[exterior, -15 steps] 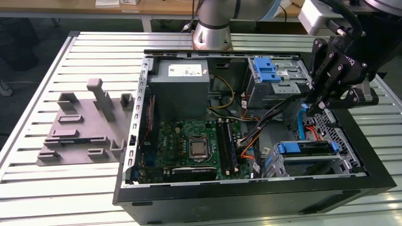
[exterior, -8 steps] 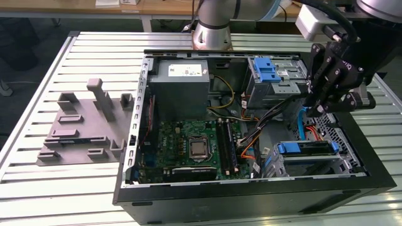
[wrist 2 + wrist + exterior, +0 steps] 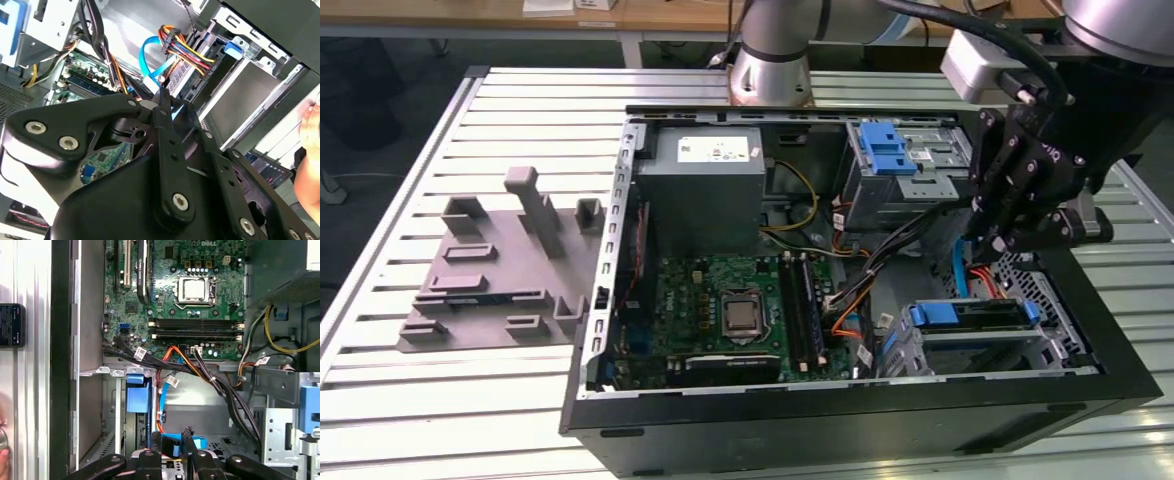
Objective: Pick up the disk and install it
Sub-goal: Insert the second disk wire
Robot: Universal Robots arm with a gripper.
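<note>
Even overhead room light falls on the slatted table, bright and nearly shadowless. The computer case is dimmer inside, darkest toward five o'clock. In the second wrist view the gripper looms soft and out of focus, and glare whitens the metal at three o'clock.

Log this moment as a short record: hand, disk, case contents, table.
hand: hand inside the open computer case, over the drive cage on the exterior view's right
disk: blue-framed disk lies in that cage, just below the hand
contact: cannot tell whether the hand touches the disk
case contents: power supply, motherboard
table: slatted table; grey fixture beside the case on the exterior view's left
</note>
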